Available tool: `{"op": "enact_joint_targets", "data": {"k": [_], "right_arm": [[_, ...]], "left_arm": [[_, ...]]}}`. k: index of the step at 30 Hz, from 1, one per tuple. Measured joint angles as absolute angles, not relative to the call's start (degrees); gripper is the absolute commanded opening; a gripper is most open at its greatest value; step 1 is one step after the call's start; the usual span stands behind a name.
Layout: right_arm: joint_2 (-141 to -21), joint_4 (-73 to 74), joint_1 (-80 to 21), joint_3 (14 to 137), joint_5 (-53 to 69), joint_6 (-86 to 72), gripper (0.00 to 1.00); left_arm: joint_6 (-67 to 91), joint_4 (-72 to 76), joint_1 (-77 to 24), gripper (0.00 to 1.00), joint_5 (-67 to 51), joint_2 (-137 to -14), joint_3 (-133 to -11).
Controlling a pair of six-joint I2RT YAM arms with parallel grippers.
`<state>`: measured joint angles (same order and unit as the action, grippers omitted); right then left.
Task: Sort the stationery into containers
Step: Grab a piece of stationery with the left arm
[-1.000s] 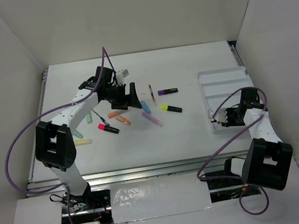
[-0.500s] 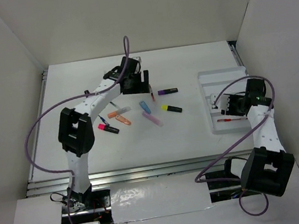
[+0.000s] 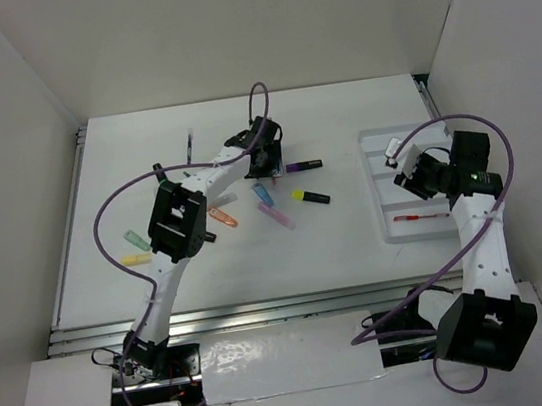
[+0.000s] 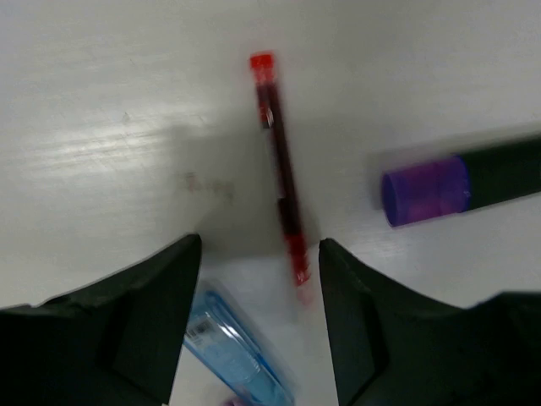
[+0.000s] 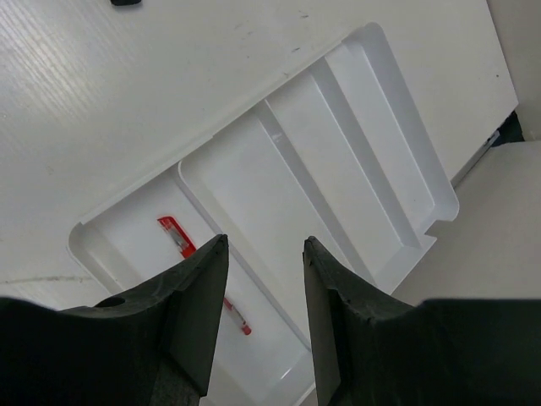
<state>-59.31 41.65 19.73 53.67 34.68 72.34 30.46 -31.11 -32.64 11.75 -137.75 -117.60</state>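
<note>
While the left claw (image 4: 259, 245) is held low over the bench (image 4: 101, 101), its fingers are seen spread apart with nothing clamped. A thin red pen (image 4: 280, 165) is noted flat on the bench, its near end lying in the gap between the two fingertips; contact with either finger cannot be told. A purple-capped black highlighter (image 4: 423, 190) is recorded just beside that pen, apart from it, and a blue marker (image 4: 232, 347) is seen next to one finger.

From above, a yellow-capped highlighter (image 3: 311, 196), a pink pastel marker (image 3: 276, 215) and an orange marker (image 3: 222, 216) are observed loose near the middle of the bench. A green marker (image 3: 134, 236) and a yellow marker (image 3: 136, 258) are found well off toward the left edge, and a dark pen (image 3: 189, 147) toward the far side.

The right claw (image 5: 265, 245) is held above the white divided tray (image 5: 372, 152), fingers apart and empty. A second red pen (image 5: 176, 237) is seen lying in the tray's end compartment nearest the arm bases.
</note>
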Motion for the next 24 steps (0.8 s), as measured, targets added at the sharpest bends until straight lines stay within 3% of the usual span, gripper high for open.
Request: {"op": "enact_joint_targets", "data": {"k": [7, 11, 17, 23, 24], "right_arm": [[-57.8, 41.8, 19.5, 53.1, 34.8, 71.2, 0.48], [-57.8, 41.8, 19.4, 53.0, 34.8, 71.2, 0.47], [-57.8, 42.0, 19.2, 52.9, 35.0, 71.4, 0.47], [-56.7, 42.2, 16.8, 52.6, 35.3, 73.1, 0.46], [-56.1, 42.3, 15.9, 52.1, 35.3, 73.7, 0.46]], "left_arm": [[30.5, -28.8, -32.5, 0.7, 11.6, -138.7, -118.4], [30.5, -28.2, -32.8, 0.54, 12.1, -139.5, -119.2], [30.3, -27.4, -33.2, 0.47, 14.4, -140.4, -119.5], [30.0, -26.6, -32.8, 0.29, 13.5, -140.6, -119.5], [29.8, -26.3, -32.8, 0.21, 12.8, -140.7, -119.5]]}}
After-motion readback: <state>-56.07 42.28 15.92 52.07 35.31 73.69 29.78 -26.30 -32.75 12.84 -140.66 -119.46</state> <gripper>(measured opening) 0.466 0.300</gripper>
